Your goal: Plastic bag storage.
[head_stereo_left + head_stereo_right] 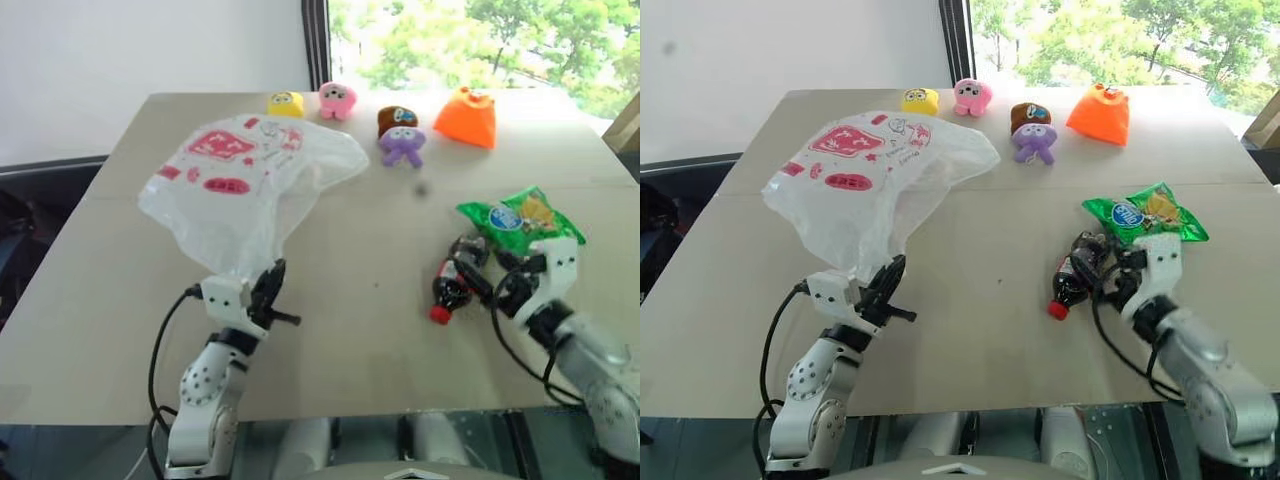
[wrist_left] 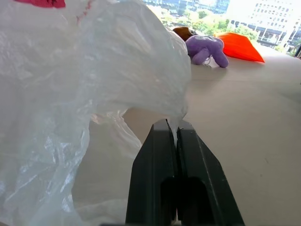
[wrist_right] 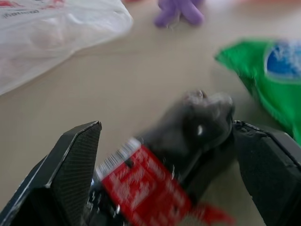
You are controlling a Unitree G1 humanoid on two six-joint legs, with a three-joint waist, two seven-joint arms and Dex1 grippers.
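Fingers [image 2: 160, 179] of the left gripper [image 1: 268, 290] pinch the near edge of the plastic bag [image 1: 245, 180] on the table's [image 1: 350, 330] left, while the right gripper [image 3: 167, 155] spreads wide around a dark bottle [image 1: 452, 280].

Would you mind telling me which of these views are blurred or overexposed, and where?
Right wrist view: smeared blur over the dark bottle and green snack packet, between the open right pincer fingers. Left wrist view: sharp on the shut left pincer pinching the plastic bag. Left eye view: the window is washed out; the table is evenly lit.
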